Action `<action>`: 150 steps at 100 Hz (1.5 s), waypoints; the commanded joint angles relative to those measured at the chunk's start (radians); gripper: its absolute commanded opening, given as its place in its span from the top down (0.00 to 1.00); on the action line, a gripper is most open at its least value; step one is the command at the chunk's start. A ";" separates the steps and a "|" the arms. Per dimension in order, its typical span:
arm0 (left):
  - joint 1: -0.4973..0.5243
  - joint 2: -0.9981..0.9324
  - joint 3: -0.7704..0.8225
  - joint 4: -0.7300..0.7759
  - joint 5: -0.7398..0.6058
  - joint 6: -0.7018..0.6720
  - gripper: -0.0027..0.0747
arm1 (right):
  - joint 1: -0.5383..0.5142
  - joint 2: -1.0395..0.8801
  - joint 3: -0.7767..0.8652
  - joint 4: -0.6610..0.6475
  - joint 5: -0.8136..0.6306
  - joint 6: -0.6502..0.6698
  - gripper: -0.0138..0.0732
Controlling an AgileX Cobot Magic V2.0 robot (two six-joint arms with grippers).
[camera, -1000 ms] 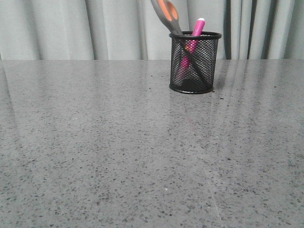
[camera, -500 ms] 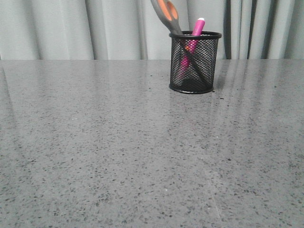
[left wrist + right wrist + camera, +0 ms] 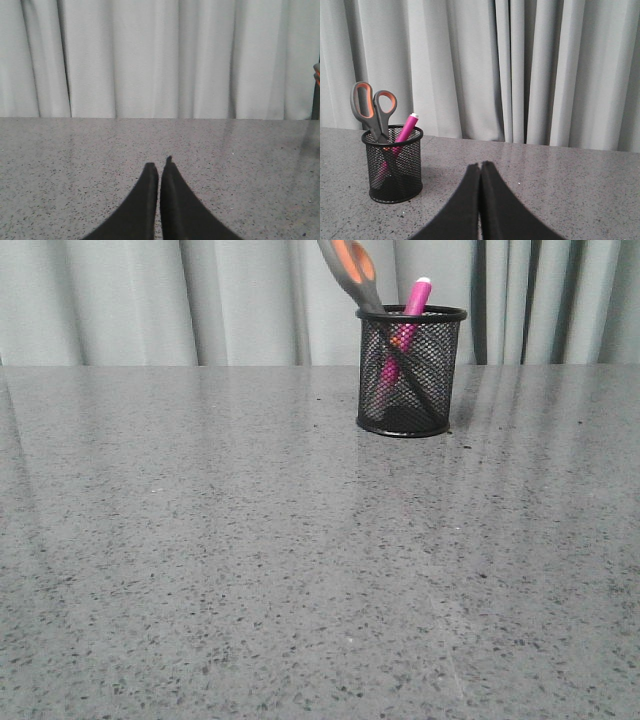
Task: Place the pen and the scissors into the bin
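Both tools are idle over the speckled grey table (image 3: pixel 250 570). The left gripper (image 3: pixel 159 170) has its two black fingers pressed together, only a hairline seam between them, and there is nothing caught in that seam. The right gripper (image 3: pixel 480 167) stands the same way: fingers closed against each other, holding nothing.

The black wire-mesh bin (image 3: pixel 393 164) stands upright on the table ahead of the right gripper and off to one side of its fingertips, well apart from them, with bare tabletop between. From the front it sits toward the far edge of the table, just before the pale pleated curtain (image 3: pixel 120 300).

Inside the bin, the scissors (image 3: pixel 372 107) stand blades down. Their grey handles, lined in orange inside the loops, rise clear above the rim and lean against it. The magenta pen (image 3: pixel 402 131) is in the same cup, tilted the other way, so that it crosses the scissors inside the mesh; its white tip pokes out just above the rim, on the side nearer the right gripper.

From the left gripper little of this shows: only a sliver of dark rim and a touch of orange at the picture's edge, far off to the side of its fingertips.
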 commanded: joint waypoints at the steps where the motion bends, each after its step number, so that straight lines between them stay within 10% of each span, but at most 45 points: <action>1: -0.009 0.013 -0.029 -0.037 0.031 -0.007 0.99 | -0.006 0.005 -0.025 0.000 -0.065 -0.006 0.93; 70: -0.009 0.013 -0.029 0.053 0.021 -0.046 0.99 | -0.006 0.005 -0.025 0.000 -0.065 -0.006 0.93; 117: -0.129 0.013 -0.109 1.712 -0.188 -1.697 0.99 | -0.006 0.005 -0.025 0.000 -0.065 -0.006 0.93; 150: -0.150 0.007 -0.022 1.830 -0.222 -1.781 0.99 | -0.006 0.005 -0.023 0.000 -0.065 -0.006 0.93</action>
